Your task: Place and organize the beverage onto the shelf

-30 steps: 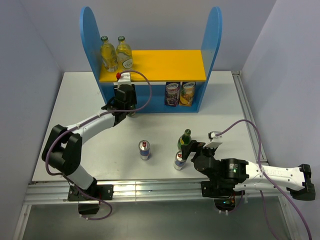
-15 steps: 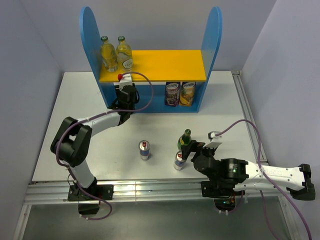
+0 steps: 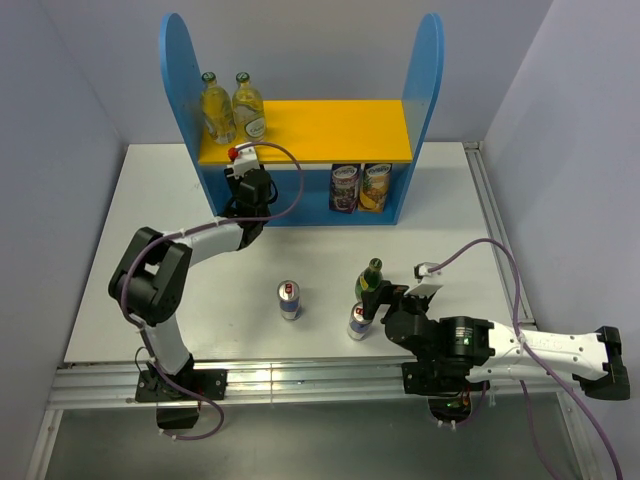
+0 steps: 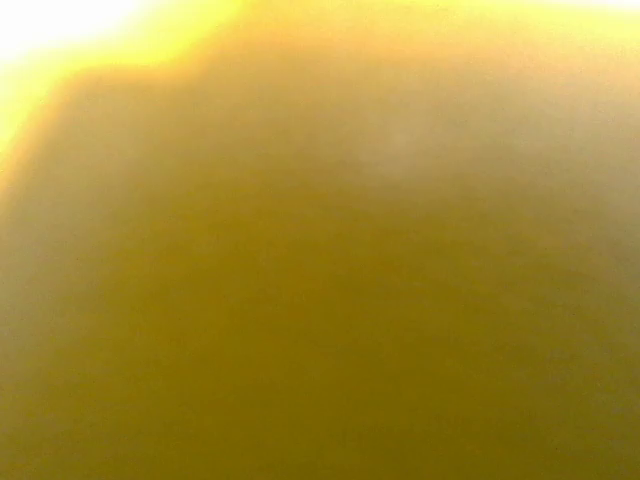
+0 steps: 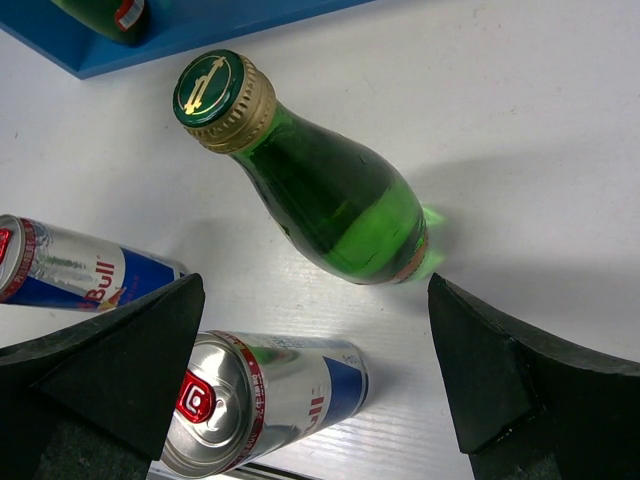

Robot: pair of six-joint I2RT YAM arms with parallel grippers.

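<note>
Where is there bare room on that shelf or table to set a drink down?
The yellow board is bare from the pale bottles to the right side panel. The table is bare right of the shelf. Crowded: the green bottle and cans by the right tool.

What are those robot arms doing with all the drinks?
They are putting drinks on the blue shelf. Two pale-yellow bottles stand on its yellow board. The left arm reaches into the lower level, with its fingers hidden. The right gripper is open and empty, close to a green bottle and two blue-silver cans on the table.
</note>
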